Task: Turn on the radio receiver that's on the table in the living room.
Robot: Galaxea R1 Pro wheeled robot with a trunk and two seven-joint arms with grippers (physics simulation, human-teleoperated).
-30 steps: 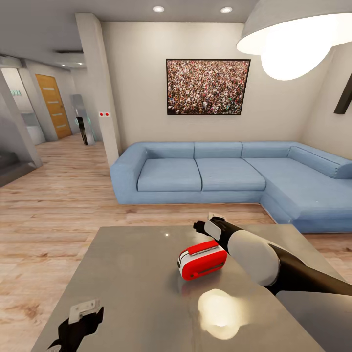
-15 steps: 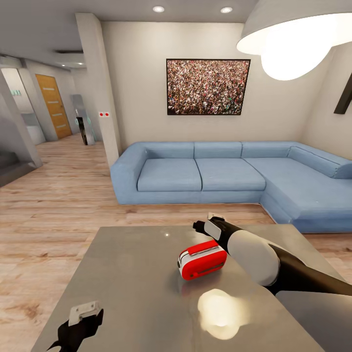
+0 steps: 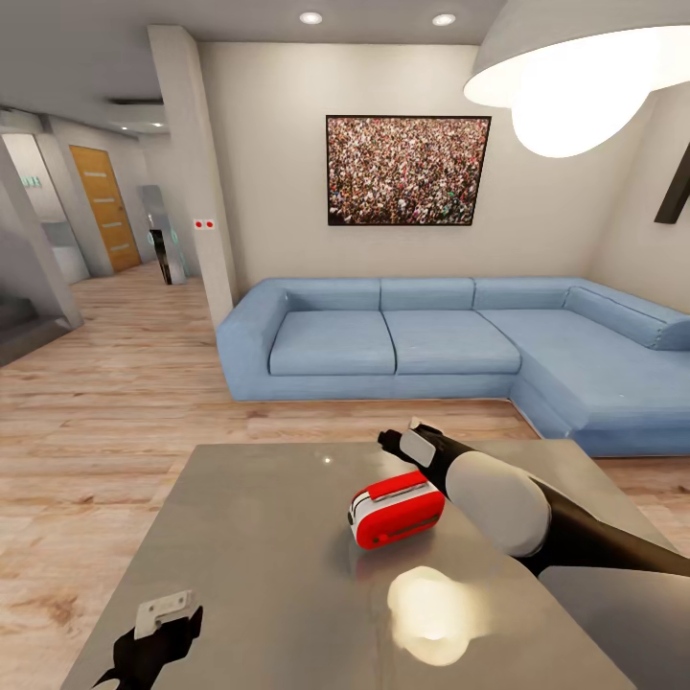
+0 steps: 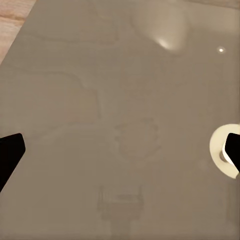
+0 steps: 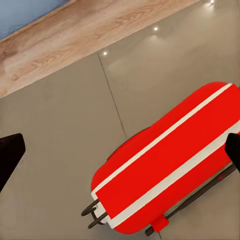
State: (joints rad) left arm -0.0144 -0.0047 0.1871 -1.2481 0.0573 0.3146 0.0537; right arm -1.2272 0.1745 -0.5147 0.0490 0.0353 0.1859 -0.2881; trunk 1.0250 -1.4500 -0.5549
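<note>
Nearest the camera in the head view, the left gripper (image 3: 153, 640) is seen low over the near left part of the table (image 3: 268, 575). In the left wrist view its two dark fingertips (image 4: 10, 152) are set at opposite edges of the picture, spread wide, with only the glossy grey tabletop (image 4: 100, 100) and a lamp reflection between them; nothing is held.

Further in, near the middle of the table, the radio (image 3: 396, 509) is found, red with white trim. The right arm is stretched across the table from the right, and the right gripper (image 3: 398, 444) is held just beyond and above the radio. In the right wrist view the radio (image 5: 170, 160) is looked down on, its red body crossed by two white stripes and a thin handle running along one long side. The fingertips (image 5: 10, 155) are seen wide apart at either edge, and nothing is gripped; whether the radio is touched cannot be told.

Beyond the table lie the wood floor (image 3: 115, 402) and the blue sofa (image 3: 402, 340). On the far wall a crowd picture (image 3: 408, 171) is hung. A lit pendant lamp (image 3: 575, 67) is seen at the upper right.
</note>
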